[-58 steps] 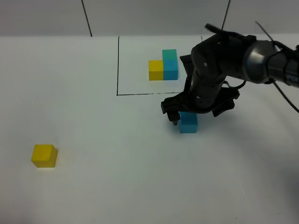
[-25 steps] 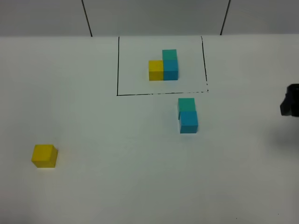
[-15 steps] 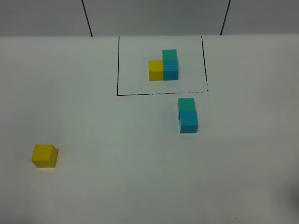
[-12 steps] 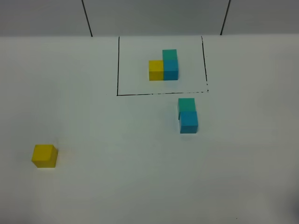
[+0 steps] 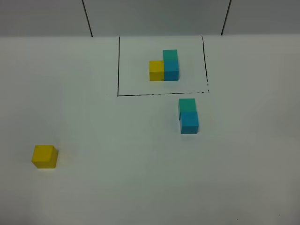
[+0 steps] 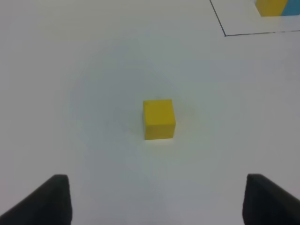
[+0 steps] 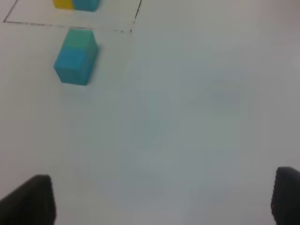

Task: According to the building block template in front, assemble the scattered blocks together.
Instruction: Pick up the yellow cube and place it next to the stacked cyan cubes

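Facing the yellow cube (image 6: 159,119), well left of the touching teal cube (image 5: 187,105) and blue cube (image 5: 189,123), the left gripper (image 6: 157,201) hangs spread. Next, likely: grip it and seat it against the blue cube's left side, per the template (image 5: 164,65). The right gripper (image 7: 164,201) is spread too.

Both wrist views cut off the template (image 6: 272,6).

The table (image 5: 117,187) is plain white. Upper centre, a thin black frame (image 5: 118,65) rings the template (image 5: 165,69): yellow, sky blue, teal-green. Below it, a teal-green cube (image 5: 187,104) and a sky blue cube (image 5: 189,123); lower left, a yellow cube (image 5: 45,156). My left gripper (image 6: 161,201) and right gripper (image 7: 164,201) are black.
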Controlling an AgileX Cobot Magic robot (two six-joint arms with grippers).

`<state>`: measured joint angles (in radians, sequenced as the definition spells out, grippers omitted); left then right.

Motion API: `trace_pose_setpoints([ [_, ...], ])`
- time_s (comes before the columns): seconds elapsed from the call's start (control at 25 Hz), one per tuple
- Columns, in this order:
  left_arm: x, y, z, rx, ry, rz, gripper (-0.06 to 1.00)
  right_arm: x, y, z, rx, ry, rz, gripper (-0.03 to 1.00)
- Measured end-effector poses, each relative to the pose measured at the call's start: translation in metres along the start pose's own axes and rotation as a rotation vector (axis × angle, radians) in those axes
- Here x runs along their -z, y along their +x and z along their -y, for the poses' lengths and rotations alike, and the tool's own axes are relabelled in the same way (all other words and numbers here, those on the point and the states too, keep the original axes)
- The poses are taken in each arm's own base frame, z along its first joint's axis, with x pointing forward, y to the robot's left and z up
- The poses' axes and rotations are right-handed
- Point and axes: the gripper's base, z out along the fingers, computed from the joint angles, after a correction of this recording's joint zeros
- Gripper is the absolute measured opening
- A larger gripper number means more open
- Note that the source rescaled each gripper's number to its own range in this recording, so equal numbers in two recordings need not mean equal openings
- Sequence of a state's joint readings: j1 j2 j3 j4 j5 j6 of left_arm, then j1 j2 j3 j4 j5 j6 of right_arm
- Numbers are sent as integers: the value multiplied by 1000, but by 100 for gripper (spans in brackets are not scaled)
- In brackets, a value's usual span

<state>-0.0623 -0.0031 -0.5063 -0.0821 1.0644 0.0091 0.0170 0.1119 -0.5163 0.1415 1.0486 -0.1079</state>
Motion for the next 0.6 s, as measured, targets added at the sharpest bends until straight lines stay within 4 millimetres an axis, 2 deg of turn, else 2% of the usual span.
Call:
trace_pose_setpoints([
  [0.12,0,0,0,0,0,0,62,6,8,0,9,8,43,86],
  [0.32,0,0,0,0,0,0,62,6,10,0,0,9,39,85],
  [0.6,0,0,0,0,0,0,62,6,10,0,-2,17,37,78],
])
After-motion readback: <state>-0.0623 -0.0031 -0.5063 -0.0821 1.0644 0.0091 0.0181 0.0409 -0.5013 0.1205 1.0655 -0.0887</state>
